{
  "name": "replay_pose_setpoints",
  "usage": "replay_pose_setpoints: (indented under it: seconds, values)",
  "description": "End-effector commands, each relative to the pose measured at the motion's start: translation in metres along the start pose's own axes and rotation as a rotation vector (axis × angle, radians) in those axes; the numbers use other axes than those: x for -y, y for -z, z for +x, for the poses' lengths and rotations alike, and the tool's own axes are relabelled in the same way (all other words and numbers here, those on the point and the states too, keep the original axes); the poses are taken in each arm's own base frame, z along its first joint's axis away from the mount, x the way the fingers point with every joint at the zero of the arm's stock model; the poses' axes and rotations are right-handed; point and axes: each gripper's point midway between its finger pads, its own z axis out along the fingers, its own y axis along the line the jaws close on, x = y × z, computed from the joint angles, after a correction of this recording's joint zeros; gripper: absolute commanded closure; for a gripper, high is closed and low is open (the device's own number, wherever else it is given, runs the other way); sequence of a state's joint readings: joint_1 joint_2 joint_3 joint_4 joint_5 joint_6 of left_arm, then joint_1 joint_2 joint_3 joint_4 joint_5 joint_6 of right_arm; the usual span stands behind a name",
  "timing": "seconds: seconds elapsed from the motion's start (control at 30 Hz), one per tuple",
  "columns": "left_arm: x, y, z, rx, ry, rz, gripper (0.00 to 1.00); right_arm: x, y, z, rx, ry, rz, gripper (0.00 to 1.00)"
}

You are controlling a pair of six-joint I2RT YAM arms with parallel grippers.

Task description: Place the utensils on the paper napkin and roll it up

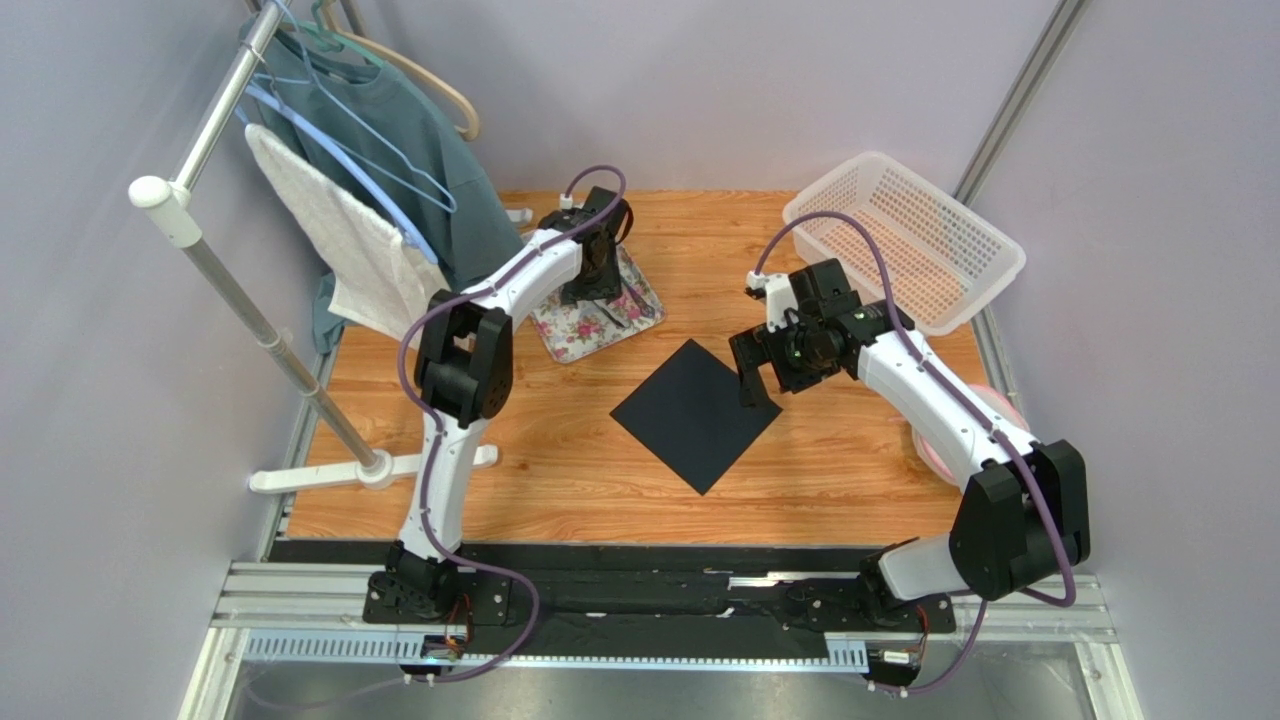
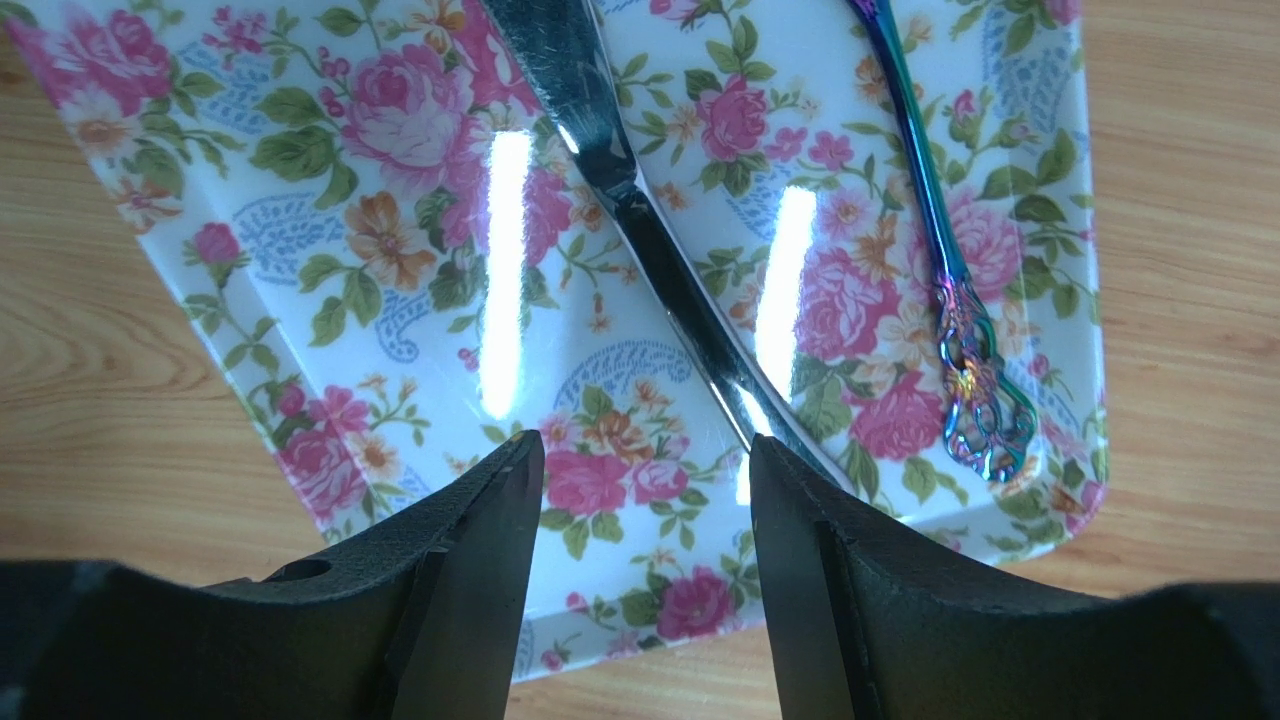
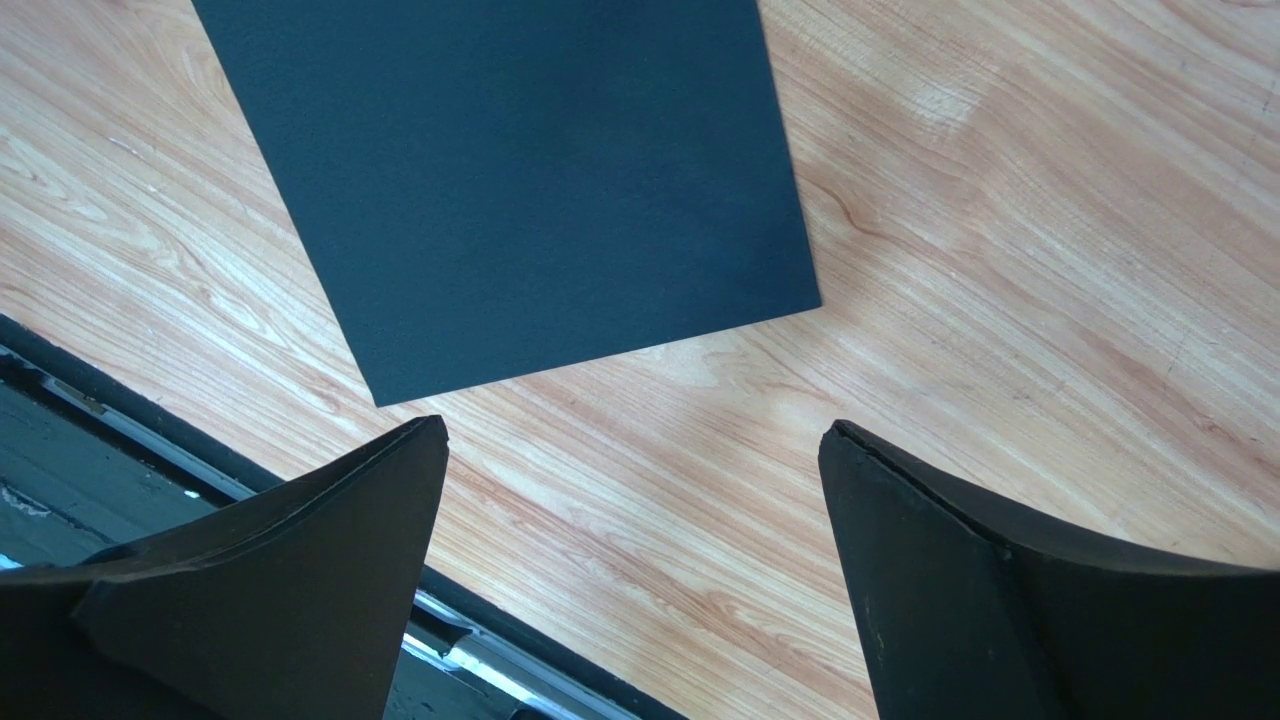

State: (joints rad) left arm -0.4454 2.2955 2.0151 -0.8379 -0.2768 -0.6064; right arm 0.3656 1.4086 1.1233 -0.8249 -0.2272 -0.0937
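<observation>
Left end effector (image 2: 643,450) is seen half-open over the knife (image 2: 601,135) on the floral tray (image 2: 376,300), nothing gripped yet, and right end effector (image 3: 634,426) is held wide open, empty, by the paper napkin (image 3: 511,180).

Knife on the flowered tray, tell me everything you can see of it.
The knife looks like polished silver metal, bright with reflections. It lies flat and slantwise on the flowered tray, broad at the far end, where the picture's edge cuts it off, and slim toward the left gripper. Its near end runs up to one finger; whether they touch cannot be told. The purple fork lies beside it, apart.
</observation>
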Motion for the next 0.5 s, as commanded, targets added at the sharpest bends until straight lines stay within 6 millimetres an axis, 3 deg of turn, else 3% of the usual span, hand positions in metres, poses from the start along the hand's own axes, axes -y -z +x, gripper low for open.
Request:
replay_pose_setpoints:
  seconds: [0.0,0.17,0.47]
  values:
    - [0.004,-0.008,-0.027,0.068,0.082,0.013,0.39,0.001,0.008,-0.013,0.045,-0.006,0.0,0.0]
    - [0.003,-0.022,-0.039,0.089,0.108,0.01,0.42,0.0,0.009,-0.009,0.046,-0.005,-0.005,0.0]
    - [0.004,-0.047,-0.033,0.072,0.088,0.0,0.41,0.001,0.008,-0.009,0.044,-0.007,-0.005,0.0]
